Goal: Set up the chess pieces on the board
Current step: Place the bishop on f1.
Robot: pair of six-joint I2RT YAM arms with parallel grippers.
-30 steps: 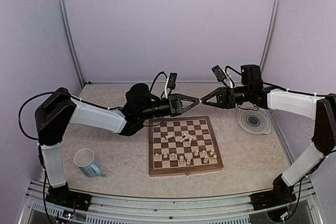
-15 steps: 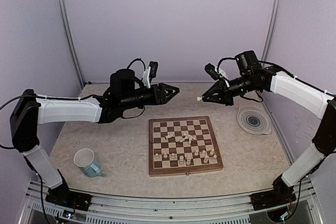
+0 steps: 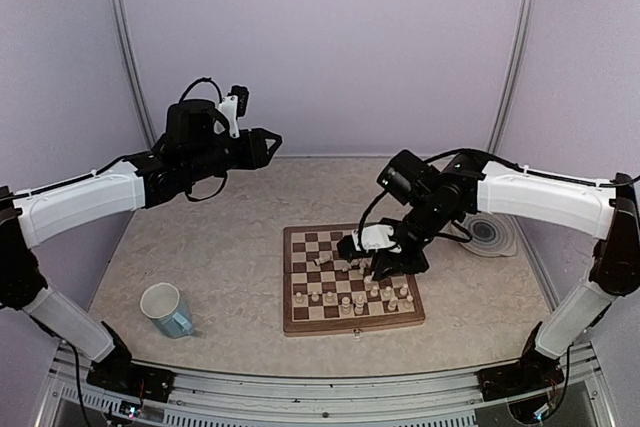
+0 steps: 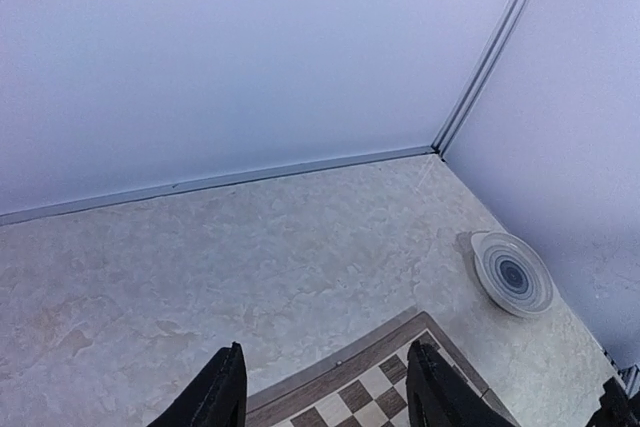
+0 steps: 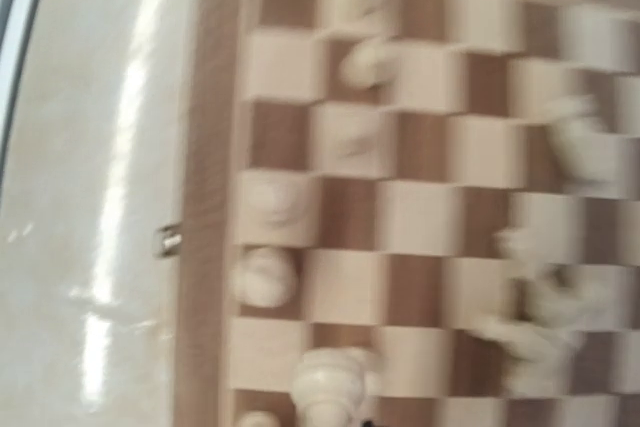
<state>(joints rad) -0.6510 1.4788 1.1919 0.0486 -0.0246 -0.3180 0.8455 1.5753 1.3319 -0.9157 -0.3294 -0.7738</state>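
The board (image 3: 300,322) lies flat in the middle of the table, and its far corner shows in the left wrist view (image 4: 370,387). Cream chess pieces (image 3: 345,299) stand along its near rows, and several more lie in a heap (image 3: 350,265) near the centre. My right gripper (image 3: 372,271) points down over the board's right half, shut on a cream chess piece (image 5: 335,387) that hangs above the blurred squares (image 5: 205,197). My left gripper (image 3: 272,144) is raised high at the back left, well away from the board. It is open and its fingers (image 4: 225,392) hold nothing.
A round grey-blue ringed plate (image 3: 490,232) sits right of the board, also seen in the left wrist view (image 4: 513,274). A light blue cup (image 3: 167,309) stands at the front left. Pale walls enclose the table at the back and sides.
The two grippers met tip to tip above the board, and the left one opened and drew back up to the left. The right one swung down over the board with the piece.
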